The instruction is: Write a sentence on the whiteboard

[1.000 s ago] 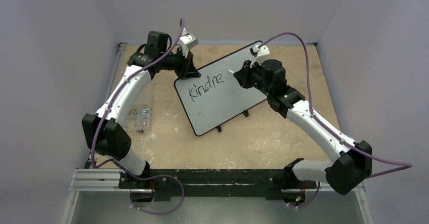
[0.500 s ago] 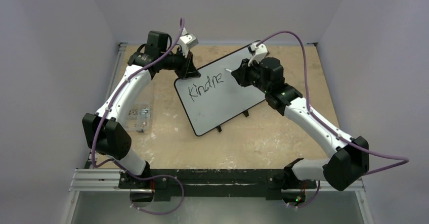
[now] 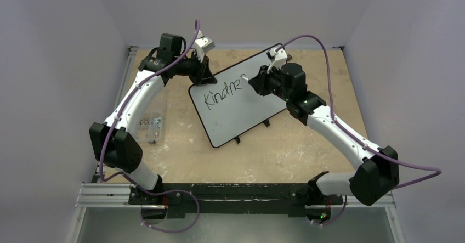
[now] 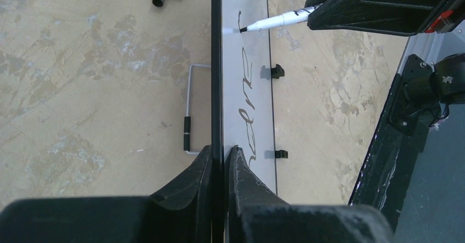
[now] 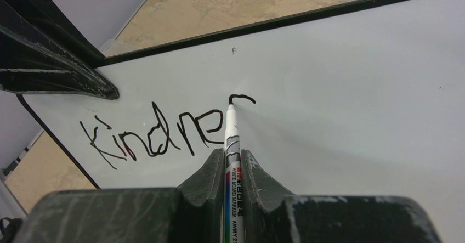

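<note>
Soft, even light, faint shadows. The glossy whiteboard (image 5: 356, 78) shows a pale sheen; wrist views turn blurry along their bottom edges.

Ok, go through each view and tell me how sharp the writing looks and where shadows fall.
Top external: soft even light, the writing small but readable on the whiteboard. Left wrist: board nearly edge-on, letters squashed, left gripper dark and soft. Right wrist: letters and marker crisp, faint shadow right of its tip.
</note>
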`<state>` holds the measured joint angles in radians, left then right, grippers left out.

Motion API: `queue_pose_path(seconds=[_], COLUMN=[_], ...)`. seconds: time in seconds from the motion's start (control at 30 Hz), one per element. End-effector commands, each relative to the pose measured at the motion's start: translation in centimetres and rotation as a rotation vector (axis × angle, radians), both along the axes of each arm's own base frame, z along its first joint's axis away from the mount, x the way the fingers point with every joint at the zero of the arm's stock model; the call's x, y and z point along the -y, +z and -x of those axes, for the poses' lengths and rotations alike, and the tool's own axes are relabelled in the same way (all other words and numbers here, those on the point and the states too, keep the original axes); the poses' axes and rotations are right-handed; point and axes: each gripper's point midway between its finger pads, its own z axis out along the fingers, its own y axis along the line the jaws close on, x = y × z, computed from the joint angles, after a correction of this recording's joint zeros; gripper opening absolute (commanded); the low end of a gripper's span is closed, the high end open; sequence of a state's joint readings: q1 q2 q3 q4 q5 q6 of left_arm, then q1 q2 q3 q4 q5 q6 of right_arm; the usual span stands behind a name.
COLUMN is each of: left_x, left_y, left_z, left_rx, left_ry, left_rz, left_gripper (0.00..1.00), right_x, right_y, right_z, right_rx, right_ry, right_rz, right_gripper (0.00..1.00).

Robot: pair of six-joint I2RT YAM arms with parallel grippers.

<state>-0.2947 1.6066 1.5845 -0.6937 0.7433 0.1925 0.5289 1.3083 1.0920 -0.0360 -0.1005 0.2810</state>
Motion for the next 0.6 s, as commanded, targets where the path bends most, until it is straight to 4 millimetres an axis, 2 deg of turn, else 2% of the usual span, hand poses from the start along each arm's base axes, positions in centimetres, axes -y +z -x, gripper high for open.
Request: queue_pose_path(seconds=[0.0, 0.57], left_x=[0.2, 0.2], left_y=[-1.2, -1.1], left_z=[-0.1, -0.1], left_rx=[0.046, 0.046], left_ry=[-0.047, -0.046], left_rz=[-0.064, -0.064], left_gripper=[0.00, 0.00], right_x=[0.5, 3.2], right_y=[-1.4, -2.0], right_z=[0.2, 0.0], right_rx=[-0.032, -0.045], right_ry=[-0.020, -0.131], right_rz=[0.018, 0.056], right_gripper=[0.00, 0.00])
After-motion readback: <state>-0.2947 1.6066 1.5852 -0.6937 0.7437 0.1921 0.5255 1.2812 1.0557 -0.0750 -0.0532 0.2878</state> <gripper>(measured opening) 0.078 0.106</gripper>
